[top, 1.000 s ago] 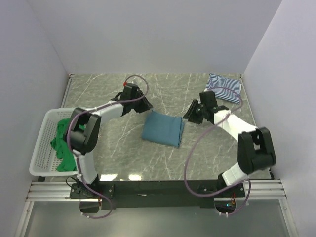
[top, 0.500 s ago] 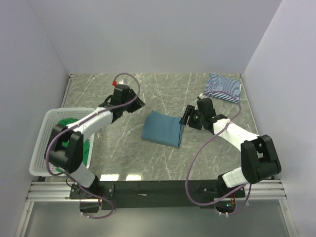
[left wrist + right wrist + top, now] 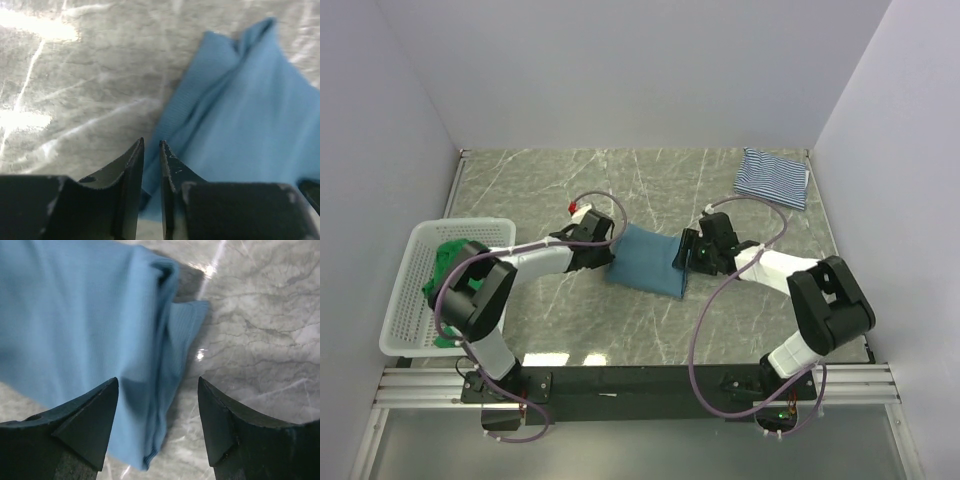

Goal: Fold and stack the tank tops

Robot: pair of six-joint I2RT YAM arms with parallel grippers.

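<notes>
Basket: a white mesh basket [image 3: 405, 300] is sitting at the left edge of the worktop [image 3: 570, 330], well apart from both grippers.
Green tank top: the green tank top [image 3: 440, 275] is lying bunched inside the basket, along its right side. It is crumpled, so no long axis is showing.
Left gripper: the left gripper [image 3: 150, 146] is reaching low over the worktop, at the left edge of the teal tank top [image 3: 648, 262].
Left jaws: they are standing narrow, with only a thin slit between them. In the wrist view the right finger is overlapping the fabric's ribbed edge while the left one is lying over bare marble. Whether any hem is being pinched cannot be told.
Teal tank top, place: it is lying folded flat in the middle of the worktop, between the two grippers, with one gripper at each side edge.
Teal tank top, axis: the packet is looking almost square, slightly longer from left to right. It is tilting so that its right end is sitting a little nearer the arm bases.
Right gripper: the right gripper [image 3: 158, 382] is hanging low at the teal top's right edge.
Right jaws: they are standing wide apart and straddling the layered fold edge, one finger over fabric and the other over marble. They are gripping nothing.
Striped tank top: the navy-and-white striped tank top [image 3: 772, 178] is lying folded in the far right corner, well apart from both grippers. Its long axis is running roughly left to right.
</notes>
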